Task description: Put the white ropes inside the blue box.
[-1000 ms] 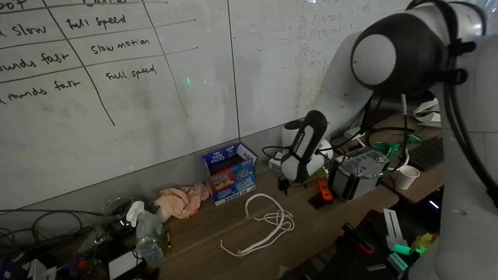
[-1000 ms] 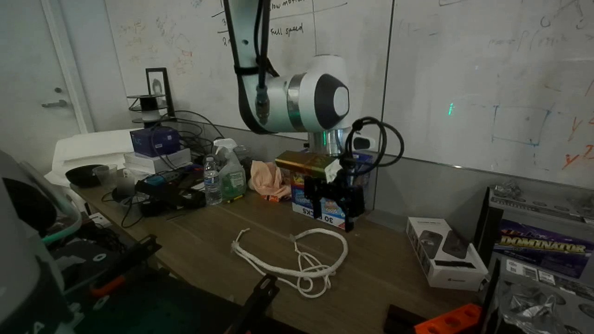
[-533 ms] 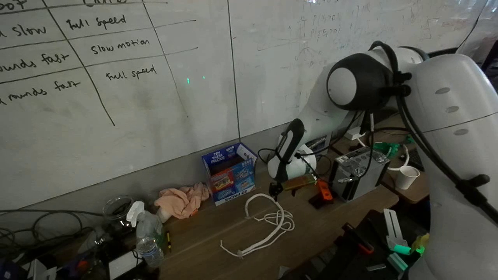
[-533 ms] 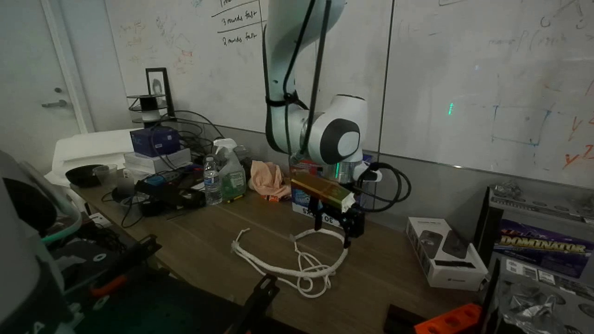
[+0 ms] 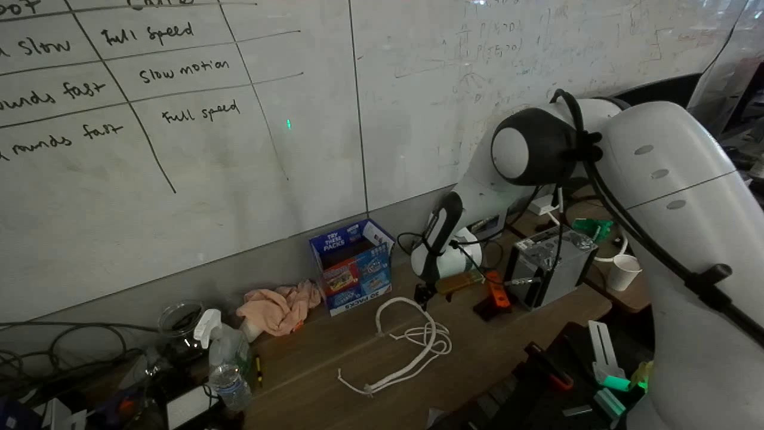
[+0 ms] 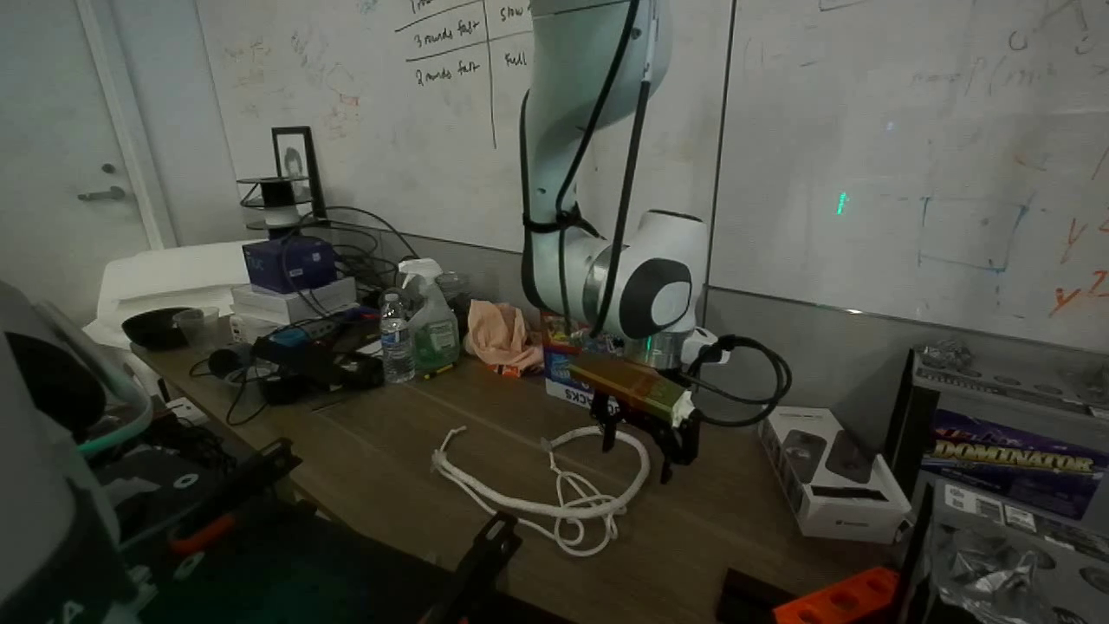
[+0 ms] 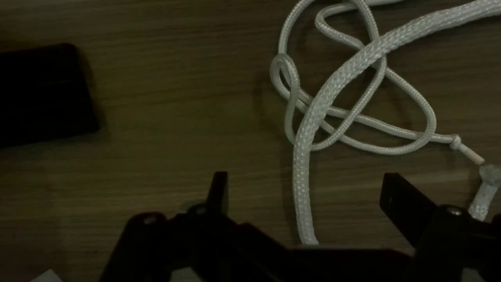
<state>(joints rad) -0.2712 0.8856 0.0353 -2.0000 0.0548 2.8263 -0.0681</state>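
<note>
White ropes [image 7: 332,85] on brown wood [image 7: 176,117], jaws wide apart.

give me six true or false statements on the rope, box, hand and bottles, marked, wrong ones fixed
The white ropes lie on the table, outside the blue box. True.
The white ropes are pulled straight. False: they curve and loop.
The hand stands open. True.
The blue box is closed on top. False: its top is open.
The spray bottle stands beside the water bottle. True.
The water bottle lies on its side. False: it stands upright.
</note>
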